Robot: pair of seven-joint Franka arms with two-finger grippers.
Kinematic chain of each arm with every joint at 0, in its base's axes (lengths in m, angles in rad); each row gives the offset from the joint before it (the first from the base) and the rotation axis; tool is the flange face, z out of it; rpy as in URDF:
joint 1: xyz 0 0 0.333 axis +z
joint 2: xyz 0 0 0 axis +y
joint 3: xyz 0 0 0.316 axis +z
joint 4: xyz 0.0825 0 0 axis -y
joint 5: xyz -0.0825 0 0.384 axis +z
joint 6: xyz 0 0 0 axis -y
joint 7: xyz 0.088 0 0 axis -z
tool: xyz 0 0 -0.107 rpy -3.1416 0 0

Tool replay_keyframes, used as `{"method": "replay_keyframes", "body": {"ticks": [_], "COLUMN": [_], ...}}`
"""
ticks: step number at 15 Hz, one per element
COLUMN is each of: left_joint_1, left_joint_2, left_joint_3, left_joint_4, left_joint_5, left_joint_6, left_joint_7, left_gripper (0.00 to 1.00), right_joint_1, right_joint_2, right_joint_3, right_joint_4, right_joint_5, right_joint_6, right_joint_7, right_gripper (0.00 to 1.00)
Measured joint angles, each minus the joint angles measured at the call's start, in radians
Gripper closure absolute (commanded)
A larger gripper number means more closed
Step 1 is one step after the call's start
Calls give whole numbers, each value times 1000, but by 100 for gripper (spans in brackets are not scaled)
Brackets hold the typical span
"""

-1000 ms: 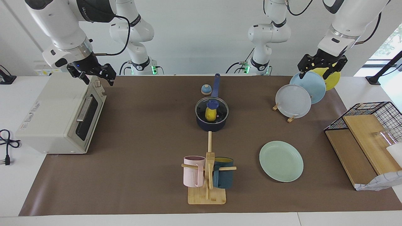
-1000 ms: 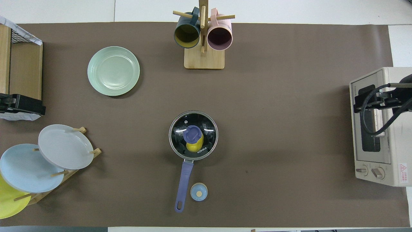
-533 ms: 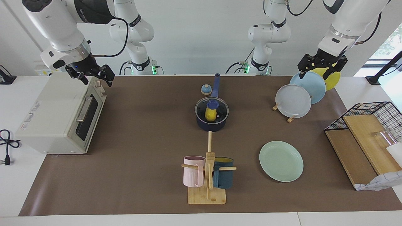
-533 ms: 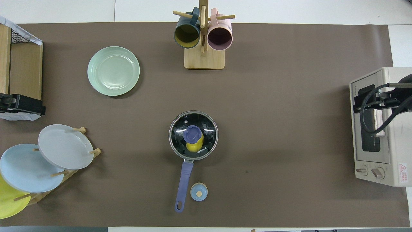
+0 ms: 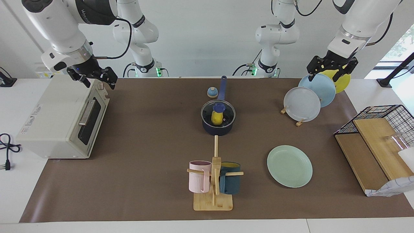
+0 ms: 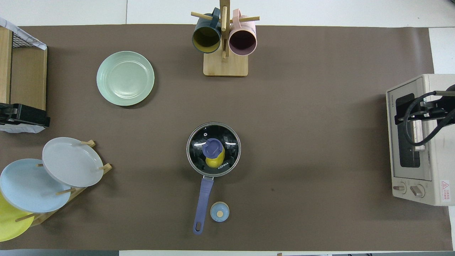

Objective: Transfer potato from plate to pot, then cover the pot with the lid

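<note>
The yellow potato (image 5: pixel 216 119) (image 6: pixel 213 163) lies in the dark navy pot (image 5: pixel 217 130) at the middle of the table. The glass lid (image 5: pixel 227 114) (image 6: pixel 197 143) with its blue knob sits on the pot. The pot's blue handle (image 6: pixel 203 202) points toward the robots. The mint-green plate (image 5: pixel 289 166) (image 6: pixel 125 78) is bare, farther from the robots, toward the left arm's end. My left gripper (image 5: pixel 326 75) hangs open and empty over the plate rack. My right gripper (image 5: pixel 98 82) hangs open and empty over the toaster oven.
A toaster oven (image 5: pixel 61 119) stands at the right arm's end. A plate rack (image 5: pixel 302 103) and a wire shelf with wooden boards (image 5: pixel 375 142) are at the left arm's end. A mug tree (image 5: pixel 213 181) stands farther out than the pot. A small bell (image 6: pixel 219 211) sits beside the pot's handle.
My right gripper has barely moved, still over the toaster oven. The left arm, pot, lid and potato have not moved.
</note>
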Motion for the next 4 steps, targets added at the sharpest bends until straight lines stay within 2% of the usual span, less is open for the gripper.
{"method": "replay_keyframes", "body": {"ticks": [4], "left_joint_1": [0], "left_joint_2": [0], "left_joint_3": [0], "left_joint_4": [0], "left_joint_5": [0], "left_joint_6": [-1], "left_joint_7": [0], "left_gripper": [0], "right_joint_1": [0], "right_joint_2": [0], "right_joint_3": [-4], "right_joint_4": [1], "right_joint_5": [0], "right_joint_6": [1], "right_joint_7": [-29], "right_gripper": [0]}}
